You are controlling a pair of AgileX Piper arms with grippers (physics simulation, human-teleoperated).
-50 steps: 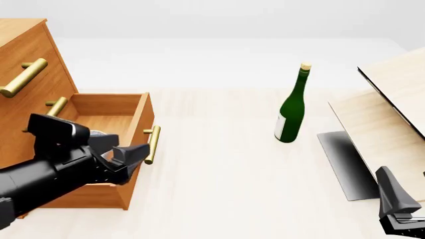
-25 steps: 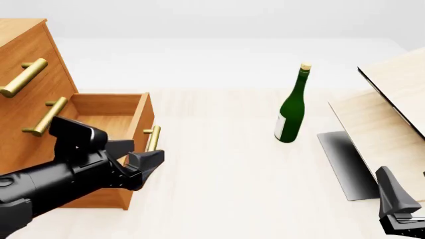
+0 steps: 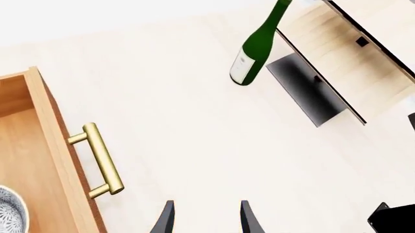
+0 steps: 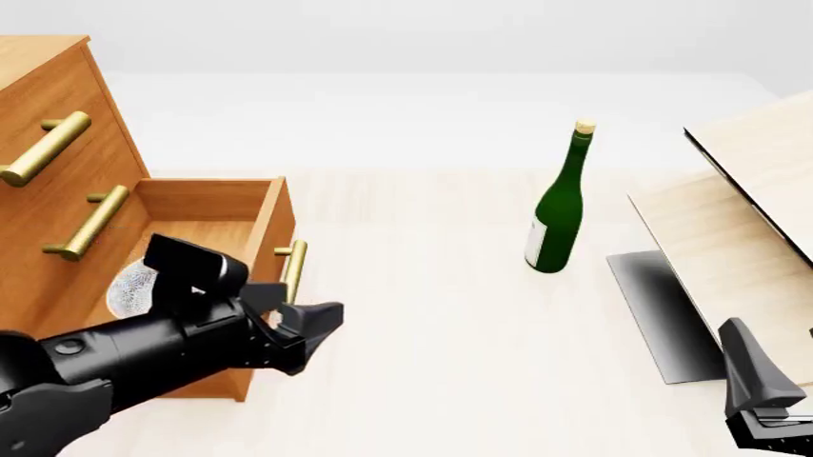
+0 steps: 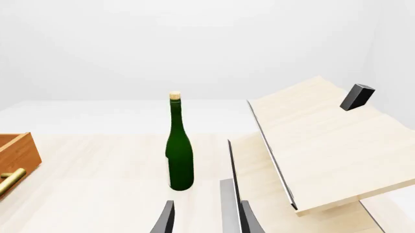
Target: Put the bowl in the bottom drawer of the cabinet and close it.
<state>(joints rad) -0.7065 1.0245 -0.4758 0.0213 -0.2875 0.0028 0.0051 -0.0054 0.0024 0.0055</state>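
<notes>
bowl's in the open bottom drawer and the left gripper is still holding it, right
Not quite. The bowl does sit in the open bottom drawer, but the left gripper is open and empty over the table beside the drawer front, as the left wrist view shows.

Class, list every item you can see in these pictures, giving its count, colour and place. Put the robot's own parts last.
cabinet: one, orange-brown wood, far left of the table.
bottom drawer: one, orange-brown, pulled open.
handles: three, brass, one on each drawer front.
bowl: one, white with grey speckles, inside the bottom drawer.
bottle: one, green with a pale label and cork, upright right of centre.
panel structure: one, pale wood with dark edges, right side.
table: one, white.
left gripper: one, black, fingers open, in front of the drawer.
right gripper: one, black, fingers open, near right, facing the bottle.
</notes>
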